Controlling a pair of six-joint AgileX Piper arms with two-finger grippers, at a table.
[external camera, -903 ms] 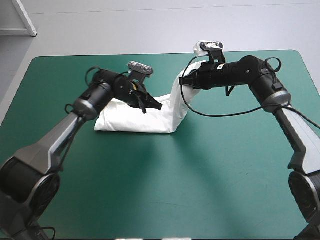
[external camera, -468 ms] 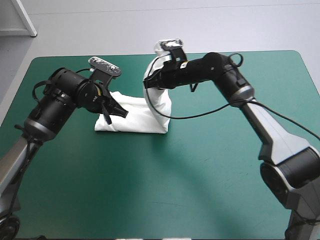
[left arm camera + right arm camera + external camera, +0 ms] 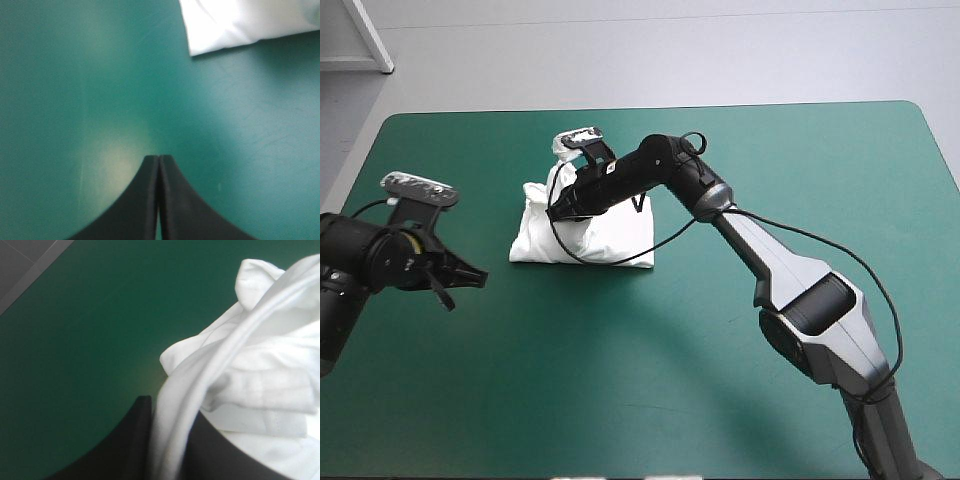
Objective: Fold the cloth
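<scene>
The white T-shirt point(image 3: 610, 240) lies as a folded bundle on the teal-green cover, left of centre and toward the far side. My right gripper point(image 3: 558, 208) reaches across over the bundle's left part, shut on a fold of the T-shirt point(image 3: 200, 390) that runs up between its black fingers. My left gripper point(image 3: 470, 277) hangs off to the left of the bundle, apart from it, fingers shut point(image 3: 158, 165) on nothing. In the left wrist view only a corner of the T-shirt point(image 3: 240, 25) shows ahead of the gripper.
Bare teal-green cover point(image 3: 650, 370) spreads across the near half and the right side of the table. The table's far edge point(image 3: 650, 108) runs just behind the bundle.
My right gripper has carried the T-shirt's right end leftward over the bundle. My left gripper has drawn back to the left, away from the shirt.
</scene>
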